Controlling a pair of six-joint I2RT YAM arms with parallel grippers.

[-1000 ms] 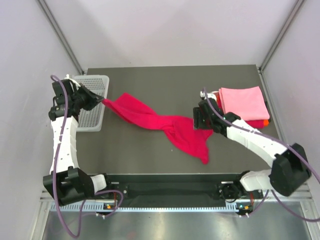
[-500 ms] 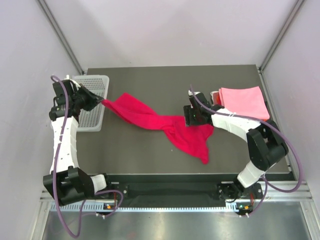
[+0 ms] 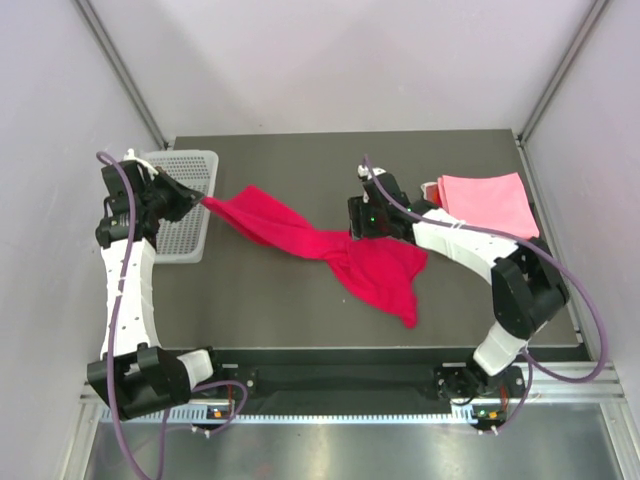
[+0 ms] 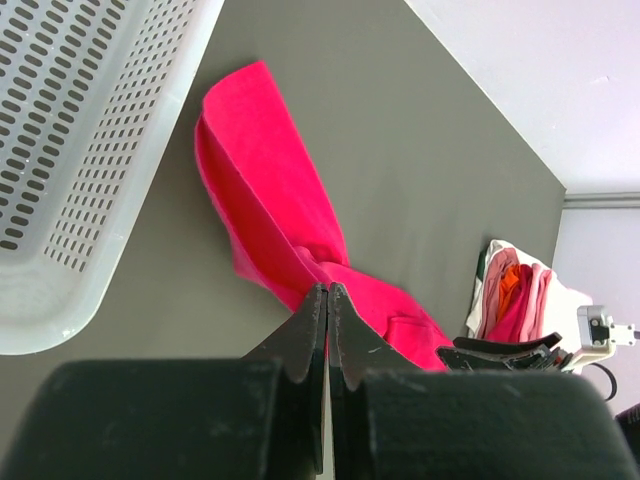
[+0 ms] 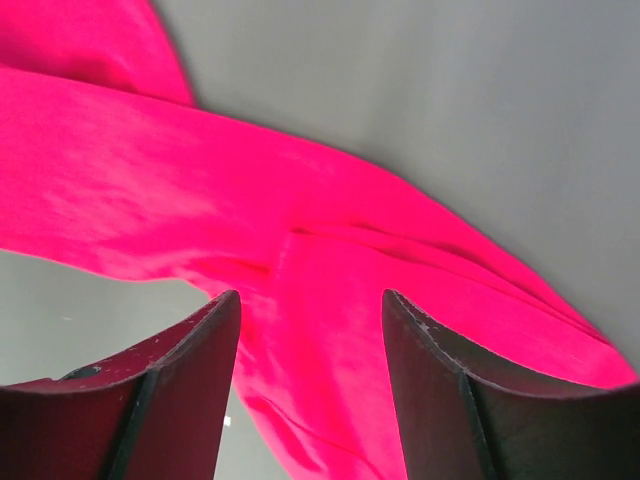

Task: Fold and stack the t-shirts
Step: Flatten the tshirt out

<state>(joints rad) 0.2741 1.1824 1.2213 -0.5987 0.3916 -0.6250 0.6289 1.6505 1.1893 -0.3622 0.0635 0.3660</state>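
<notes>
Top external: basket [image 3: 196,228] left of crimson t-shirt [image 3: 300,240]; pink stack [image 3: 485,203] right.

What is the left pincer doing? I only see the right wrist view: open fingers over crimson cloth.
Observer: The left pincer is shut on one end of the crimson t-shirt, beside the white basket.
Operator: Anything folded already?
Observer: A folded light pink t-shirt tops a pile on the right side.
Operator: Is the right pincer touching it?
Observer: No, the right pincer stands apart from it, above the crimson t-shirt's middle.
</notes>
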